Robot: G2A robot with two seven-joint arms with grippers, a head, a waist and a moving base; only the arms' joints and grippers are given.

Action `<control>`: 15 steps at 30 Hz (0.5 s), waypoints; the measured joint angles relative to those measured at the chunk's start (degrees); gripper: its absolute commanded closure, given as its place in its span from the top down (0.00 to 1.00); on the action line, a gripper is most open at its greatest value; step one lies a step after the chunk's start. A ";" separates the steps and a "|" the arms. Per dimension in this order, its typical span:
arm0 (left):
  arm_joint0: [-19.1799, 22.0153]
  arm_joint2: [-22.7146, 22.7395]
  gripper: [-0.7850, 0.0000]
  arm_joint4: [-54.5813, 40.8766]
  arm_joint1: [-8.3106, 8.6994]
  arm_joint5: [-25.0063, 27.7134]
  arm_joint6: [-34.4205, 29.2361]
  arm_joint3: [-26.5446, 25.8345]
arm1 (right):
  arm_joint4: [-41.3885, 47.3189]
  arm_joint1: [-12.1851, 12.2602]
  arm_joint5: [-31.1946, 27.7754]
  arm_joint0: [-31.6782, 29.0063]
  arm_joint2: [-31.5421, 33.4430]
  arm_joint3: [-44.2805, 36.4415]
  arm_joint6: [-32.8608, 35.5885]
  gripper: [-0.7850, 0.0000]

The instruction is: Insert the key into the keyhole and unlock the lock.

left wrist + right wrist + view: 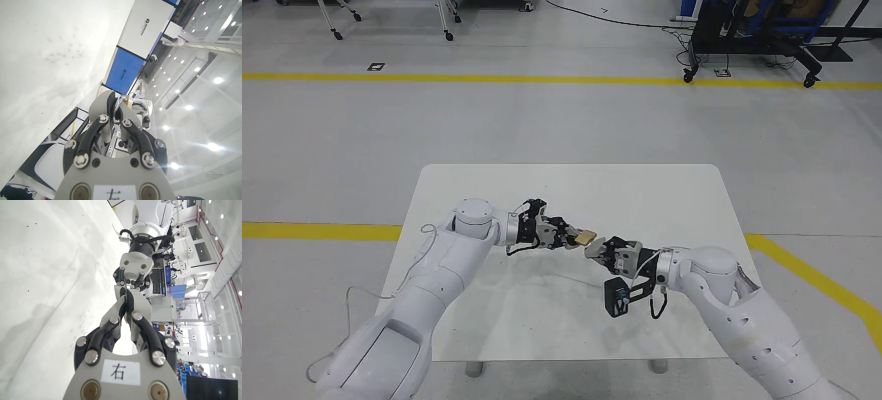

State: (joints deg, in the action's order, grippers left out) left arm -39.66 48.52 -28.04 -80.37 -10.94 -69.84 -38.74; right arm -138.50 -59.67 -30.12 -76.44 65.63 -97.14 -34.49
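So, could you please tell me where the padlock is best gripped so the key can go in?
By the silver shackle, coming in from the shackle end, as the left gripper has it. The loop is narrow enough to clamp, and the brass body then juts free towards the right gripper and its key.

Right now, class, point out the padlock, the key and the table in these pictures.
padlock (129,103), left wrist view, on its brass body.
key (125,300), right wrist view, on its thin edge.
table (492,195), top view, on a bare part of the white top.
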 measured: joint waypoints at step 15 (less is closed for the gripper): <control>-1.94 2.66 0.00 0.81 1.17 10.12 -0.55 -4.92 | 13.23 0.92 0.11 -9.55 10.90 -7.56 15.93 0.00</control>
State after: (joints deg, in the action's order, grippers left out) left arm -41.59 51.17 -27.23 -79.20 -0.83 -70.39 -43.66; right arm -125.26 -58.75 -30.02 -85.99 76.54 -104.70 -18.57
